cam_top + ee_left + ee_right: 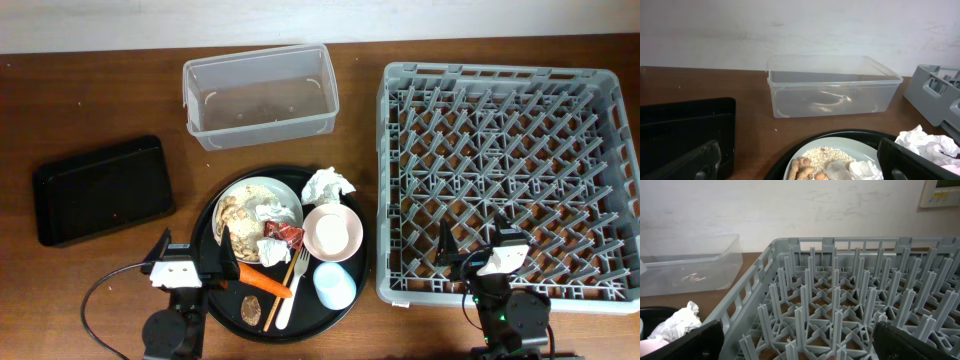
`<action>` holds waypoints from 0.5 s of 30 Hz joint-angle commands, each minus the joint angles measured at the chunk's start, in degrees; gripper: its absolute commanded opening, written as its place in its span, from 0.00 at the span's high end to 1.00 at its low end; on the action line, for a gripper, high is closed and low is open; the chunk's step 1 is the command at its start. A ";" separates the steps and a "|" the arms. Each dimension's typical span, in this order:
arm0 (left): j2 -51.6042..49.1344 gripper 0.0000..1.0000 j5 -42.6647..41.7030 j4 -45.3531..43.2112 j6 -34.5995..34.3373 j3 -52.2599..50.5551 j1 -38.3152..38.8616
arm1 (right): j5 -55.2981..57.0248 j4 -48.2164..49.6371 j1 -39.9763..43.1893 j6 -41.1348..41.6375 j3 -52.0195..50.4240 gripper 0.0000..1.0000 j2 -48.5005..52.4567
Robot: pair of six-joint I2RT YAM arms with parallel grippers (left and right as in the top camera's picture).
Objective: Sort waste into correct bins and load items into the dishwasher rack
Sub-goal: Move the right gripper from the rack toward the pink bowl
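Two grippers stand at the near edge of the wooden table (90, 100), both with jaws spread wide and nothing between them; the left gripper (195, 250) sits over the near-left rim of the large round black tray (310, 318), one finger just beside the orange carrot (262, 283); the right gripper (478, 245) sits over the near edge of the grey dishwasher rack (500, 72), which fills the right side of the table. On the round tray: an off-white plate (287, 192) at the far left, bearing loose pale grains, peanuts in their shells and a crumpled white napkin (268, 212); a second napkin (328, 185) at the tray's far rim, just beyond the pink bowl (332, 232); a small red wrapper (283, 235) between plate and bowl; a pale blue cup (333, 285) near the bowl, on the tray's near-right side; a white fork (293, 285) between carrot and cup; a small brown lump (250, 310) at the near rim. Beyond the tray lies the clear plastic tub (260, 100), upright and open-topped; the shallow black rectangular tray (100, 190) lies at the left, well apart from the rack. In the left wrist view the tub stands straight ahead, the plate's far edge below it; in the right wrist view the rack's upright pegs fill the field, the tub visible at far left.
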State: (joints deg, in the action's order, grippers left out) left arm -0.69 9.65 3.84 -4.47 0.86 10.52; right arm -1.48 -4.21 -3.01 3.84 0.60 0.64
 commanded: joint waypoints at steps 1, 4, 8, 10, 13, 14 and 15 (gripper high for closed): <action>0.35 0.01 -0.63 0.09 0.90 -0.33 -0.20 | 0.22 -0.31 -0.37 -0.39 -0.28 0.02 -0.28; 0.33 0.01 -0.66 0.15 0.90 -0.26 -0.20 | -0.46 -0.35 -0.37 -0.42 -0.20 0.02 -0.28; 0.22 0.01 -0.63 2.71 0.90 1.18 -0.20 | -1.70 -4.61 -0.37 -0.39 2.73 0.02 -0.28; -1.22 0.01 -0.63 6.67 0.90 4.39 -0.20 | -1.73 -8.52 -0.37 -0.42 6.08 0.02 0.24; -6.88 0.01 -3.39 12.44 0.87 10.16 -0.20 | -2.75 -12.96 -0.37 -0.42 11.41 0.02 3.78; -9.25 0.01 -3.91 14.67 0.87 12.57 -0.20 | -3.91 -14.16 -0.37 -0.42 13.38 0.02 5.95; -12.11 0.01 -3.89 17.40 0.90 15.58 -0.20 | -4.83 -15.13 -0.37 -0.42 15.45 0.02 8.41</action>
State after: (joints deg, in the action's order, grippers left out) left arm -8.23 7.62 17.96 -4.12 10.15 10.52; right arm -3.60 -18.06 -3.01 3.84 11.49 5.45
